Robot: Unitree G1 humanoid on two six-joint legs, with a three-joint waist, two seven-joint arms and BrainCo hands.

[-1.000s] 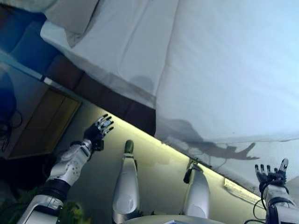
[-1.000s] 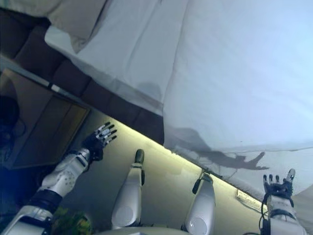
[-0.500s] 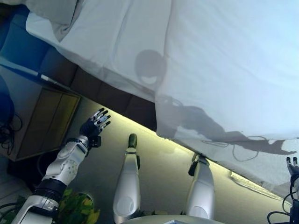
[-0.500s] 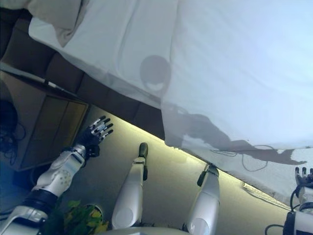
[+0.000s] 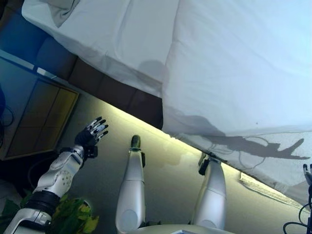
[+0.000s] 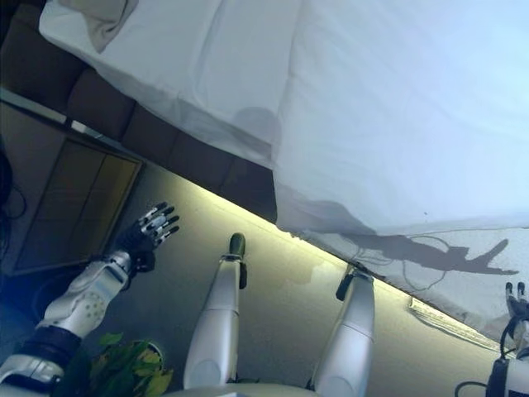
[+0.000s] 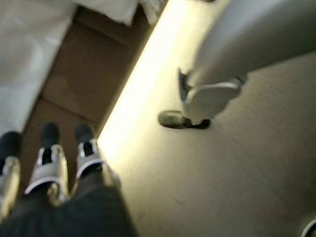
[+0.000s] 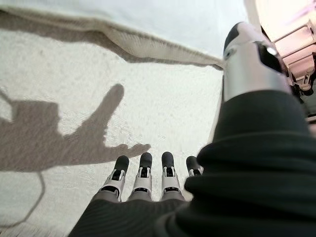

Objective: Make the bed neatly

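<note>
The bed fills the top of the eye views. A white duvet (image 5: 234, 63) covers its right part and a white sheet (image 5: 112, 34) lies to its left, with a pillow (image 5: 61, 9) at the top left corner. A cream textured cover (image 8: 163, 98) hangs below the duvet's edge (image 8: 123, 15). My left hand (image 5: 90, 136) is open and empty over the floor, apart from the bed's dark brown base (image 5: 97, 87); its fingers (image 7: 47, 163) show straight. My right hand (image 6: 514, 302) is at the far right edge, with straight fingers (image 8: 143, 170) held close to the cream cover.
A wooden nightstand (image 5: 39, 117) stands at the left by the bed's head. A green plant (image 5: 73, 219) is at the lower left near my left arm. A lit strip (image 5: 180, 141) runs along the floor under the bed base.
The whole view has shifted, so the camera moved. My right hand has gone out toward the right edge of the view. My left hand sits a little lower and further left.
</note>
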